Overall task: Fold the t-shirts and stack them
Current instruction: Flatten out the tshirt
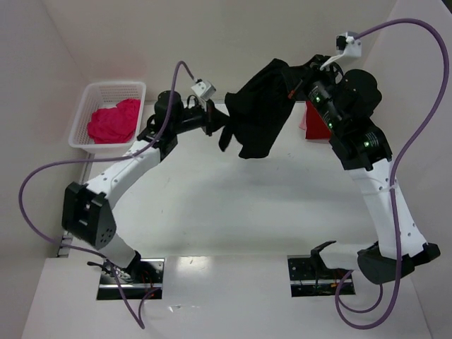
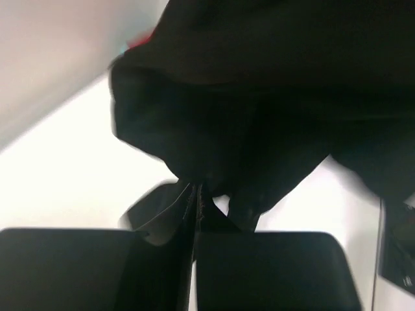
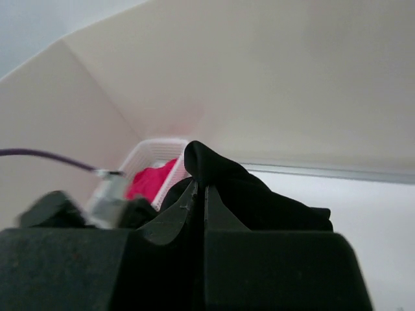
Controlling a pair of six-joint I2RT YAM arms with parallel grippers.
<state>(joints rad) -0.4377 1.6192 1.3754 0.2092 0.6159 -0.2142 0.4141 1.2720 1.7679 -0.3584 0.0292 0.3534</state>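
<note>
The black t-shirt hangs bunched in the air over the back of the table, held between both arms. My left gripper is shut on its left edge, and the cloth fills the left wrist view above the closed jaws. My right gripper is shut on its right end, raised high; a fold of black cloth sticks up from the closed jaws. The magenta-pink t-shirt lies crumpled in the basket. The dark red t-shirt lies on the table behind the right arm, mostly hidden.
The white mesh basket stands at the back left corner and shows in the right wrist view too. White walls enclose the table at the back and sides. Purple cables loop from both wrists.
</note>
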